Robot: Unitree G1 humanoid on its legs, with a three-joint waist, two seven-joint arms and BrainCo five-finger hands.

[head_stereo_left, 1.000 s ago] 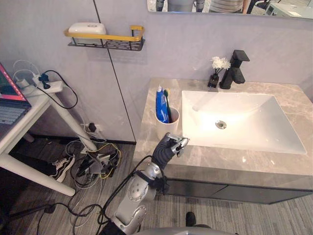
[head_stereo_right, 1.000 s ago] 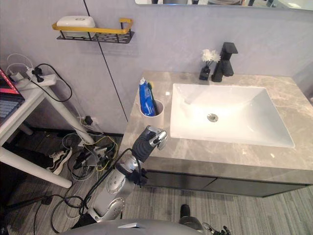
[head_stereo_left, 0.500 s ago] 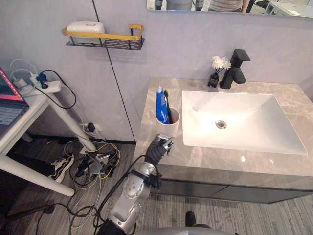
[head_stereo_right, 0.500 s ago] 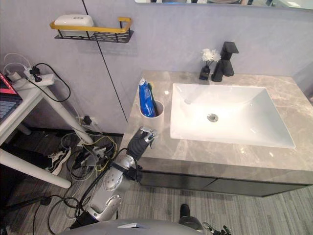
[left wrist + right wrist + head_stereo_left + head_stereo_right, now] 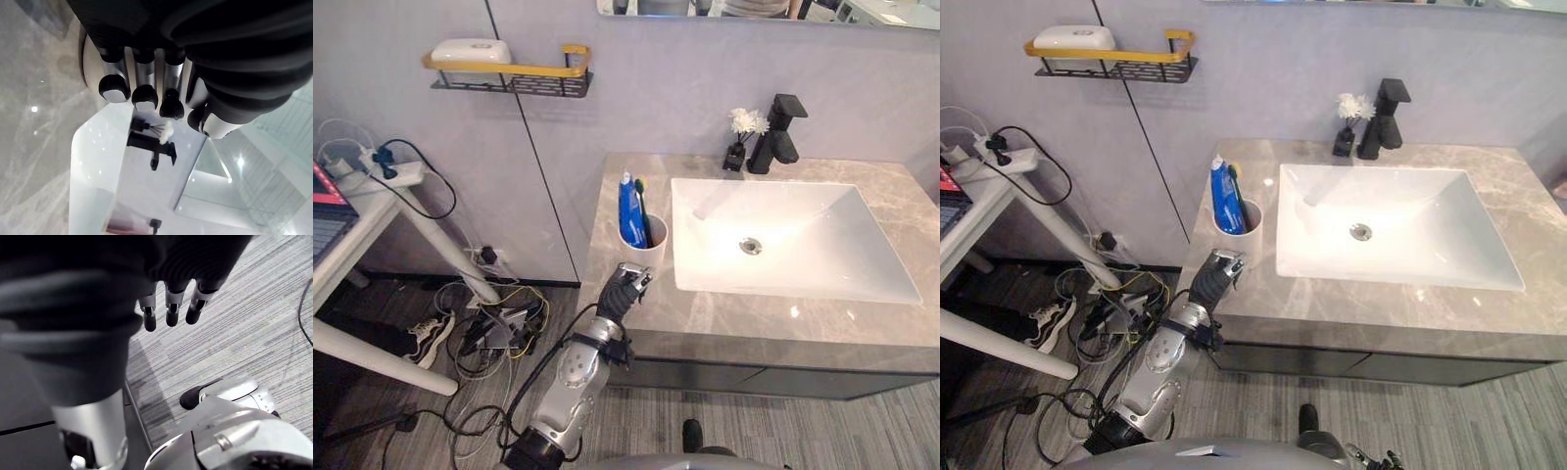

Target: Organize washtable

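My left hand (image 5: 625,290), fingers curled on nothing, sits at the grey marble counter's (image 5: 754,318) front edge, just short of the white cup (image 5: 644,257) holding a blue tube (image 5: 628,211) and slim toothbrush (image 5: 644,211). I judge a careless push forward could topple that top-heavy cup. Bare counter runs to the hand's right before the white rectangular basin (image 5: 822,235), while my right hand (image 5: 168,308) hangs slack-fingered above the floor.

No legible text, numbers or signs. Print on the blue tube (image 5: 628,211) standing in the white cup (image 5: 647,258) is too small to read.
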